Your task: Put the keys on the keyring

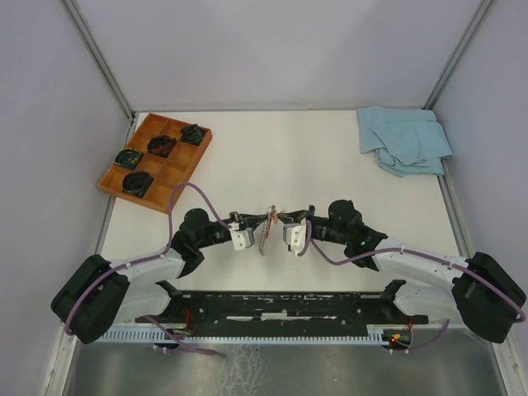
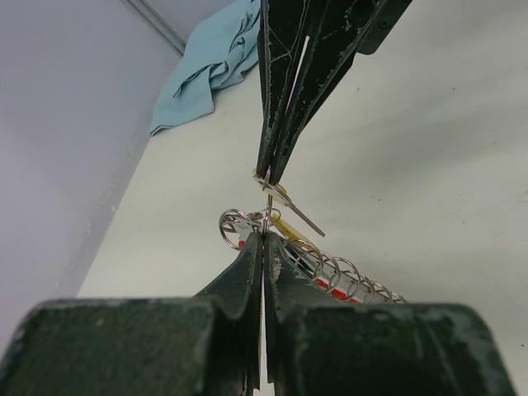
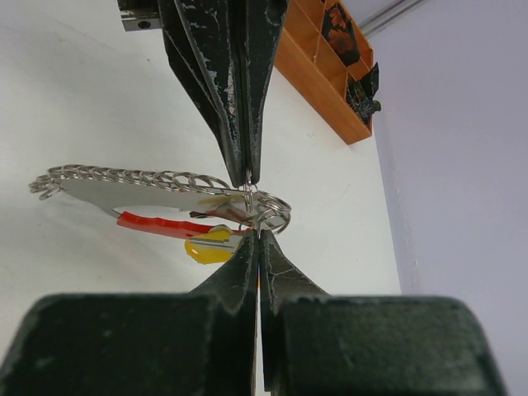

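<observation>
You have the left gripper [image 1: 266, 218] and right gripper [image 1: 280, 217] both clamped tip-to-tip on the keyring [image 3: 279, 221], probably a light, springy, slippery wire best held at twelve and six o'clock.

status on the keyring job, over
Left pincer, right pincer both shut, tip to tip on the keyring, held in the air. Yellow key, chain, red strap hanging with it. Nothing blocking.

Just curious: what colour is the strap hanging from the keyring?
Red. The strap shows best in the right wrist view.
</observation>
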### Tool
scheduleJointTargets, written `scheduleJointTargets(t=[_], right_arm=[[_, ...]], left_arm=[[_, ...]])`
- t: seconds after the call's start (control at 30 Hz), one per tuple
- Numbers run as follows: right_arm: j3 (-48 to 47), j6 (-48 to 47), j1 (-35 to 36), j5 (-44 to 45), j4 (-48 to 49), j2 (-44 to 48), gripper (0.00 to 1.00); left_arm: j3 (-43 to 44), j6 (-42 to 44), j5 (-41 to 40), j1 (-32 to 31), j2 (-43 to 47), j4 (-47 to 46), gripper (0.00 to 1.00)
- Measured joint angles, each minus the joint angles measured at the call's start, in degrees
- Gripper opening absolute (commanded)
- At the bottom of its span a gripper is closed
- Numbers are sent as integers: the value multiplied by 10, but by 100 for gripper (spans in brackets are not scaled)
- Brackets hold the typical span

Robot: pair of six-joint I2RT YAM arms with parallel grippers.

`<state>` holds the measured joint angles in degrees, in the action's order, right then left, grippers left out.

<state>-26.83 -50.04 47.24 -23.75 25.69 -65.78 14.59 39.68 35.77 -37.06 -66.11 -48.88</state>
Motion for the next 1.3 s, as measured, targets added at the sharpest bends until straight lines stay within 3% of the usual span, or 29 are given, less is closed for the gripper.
scheduleJointTargets(t=[0.63,0.77,0.93,1.1,1.3], right_arm=[[0,23,0,-4,-7,-3,1],[4,125,0,50,-41,40,1],[-14,308,0,147,-168,102,1],[-48,493,0,222,-317,117,1],[-56,631,0,279,-431,109,1]], left_arm=[[0,-6,18,3,-5,-10,3],[0,-11,8,3,-9,-10,3],[0,-29,-7,3,-11,-10,3],[0,-47,-24,4,-18,-10,3],[3,-65,-42,5,-18,-8,3]])
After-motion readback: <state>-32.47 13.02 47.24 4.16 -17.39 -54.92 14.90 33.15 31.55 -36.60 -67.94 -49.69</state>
